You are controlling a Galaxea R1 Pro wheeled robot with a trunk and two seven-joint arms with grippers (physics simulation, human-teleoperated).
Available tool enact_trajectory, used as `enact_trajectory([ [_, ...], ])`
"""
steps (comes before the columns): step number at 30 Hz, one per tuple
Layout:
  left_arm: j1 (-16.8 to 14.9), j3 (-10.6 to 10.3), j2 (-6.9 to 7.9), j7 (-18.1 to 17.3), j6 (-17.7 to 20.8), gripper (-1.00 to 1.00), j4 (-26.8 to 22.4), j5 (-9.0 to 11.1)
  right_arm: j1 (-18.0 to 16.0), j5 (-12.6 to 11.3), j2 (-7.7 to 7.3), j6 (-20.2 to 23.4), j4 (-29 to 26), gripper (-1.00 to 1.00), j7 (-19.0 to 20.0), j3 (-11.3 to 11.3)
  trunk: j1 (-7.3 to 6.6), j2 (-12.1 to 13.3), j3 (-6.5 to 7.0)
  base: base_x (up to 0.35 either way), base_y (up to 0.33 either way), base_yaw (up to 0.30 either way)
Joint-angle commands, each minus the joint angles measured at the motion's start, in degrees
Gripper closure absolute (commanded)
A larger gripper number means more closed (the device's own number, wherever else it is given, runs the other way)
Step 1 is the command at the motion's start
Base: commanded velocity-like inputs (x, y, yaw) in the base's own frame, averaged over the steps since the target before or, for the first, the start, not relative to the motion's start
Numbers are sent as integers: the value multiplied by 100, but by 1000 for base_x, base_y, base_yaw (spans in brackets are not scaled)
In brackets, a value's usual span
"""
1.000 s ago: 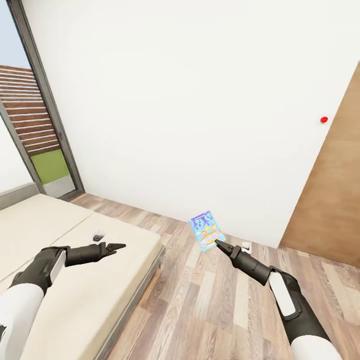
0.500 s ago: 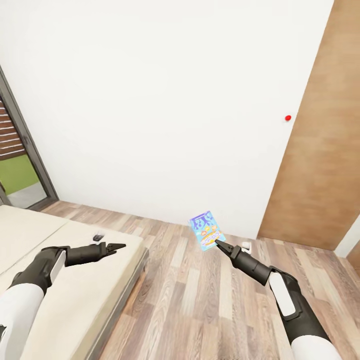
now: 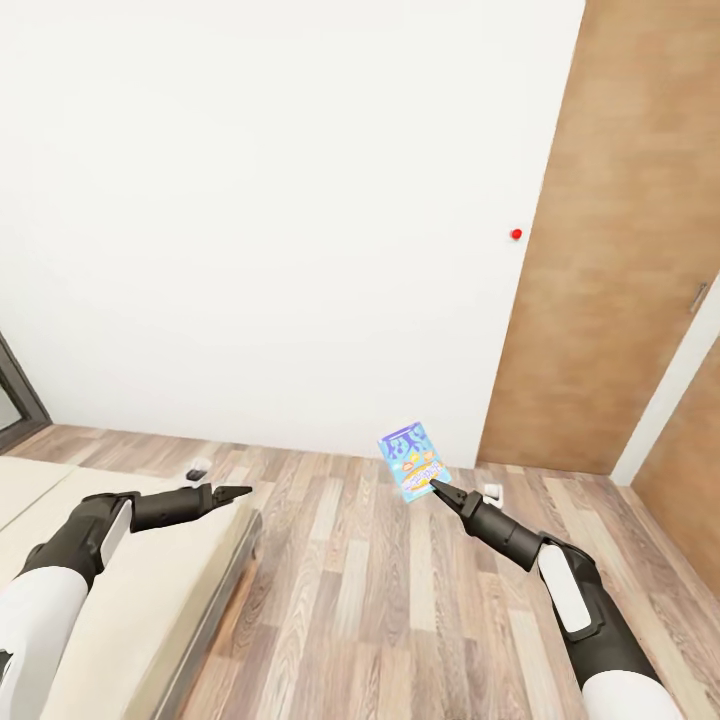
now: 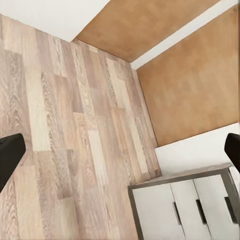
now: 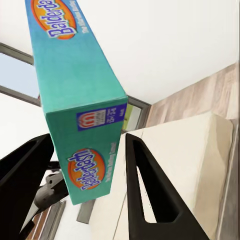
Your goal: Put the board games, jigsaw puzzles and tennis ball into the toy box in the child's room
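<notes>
Transit step. Right end effector [image 3: 434,485] clamped on blue board game [image 3: 413,460], held upright over floor. Left end effector [image 3: 243,492] spread wide, empty, above bed [image 3: 150,590] at 8 o'clock. Next, likely: carry game to toy box on bench.

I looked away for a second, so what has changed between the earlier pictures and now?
The view has swung to the right: the window has slid out of the picture at the left, and more of the brown door shows. That is the camera turning, not things moving. The right gripper still holds the board game raised, and the left gripper stays empty over the bed.
</notes>
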Motion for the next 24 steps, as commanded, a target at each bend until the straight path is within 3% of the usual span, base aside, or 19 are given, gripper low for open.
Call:
enact_trajectory([
  [1, -4, 18, -1, -31, 46, -100, -3, -9, -8, -37, 2, 42, 1, 100, 8, -8, 5, -13, -13, 74, 0, -281],
  [24, -4, 18, 17, -44, 31, -100, -3, -9, -8, -37, 2, 42, 1, 100, 8, -17, 5, -13, -13, -6, 29, -282],
])
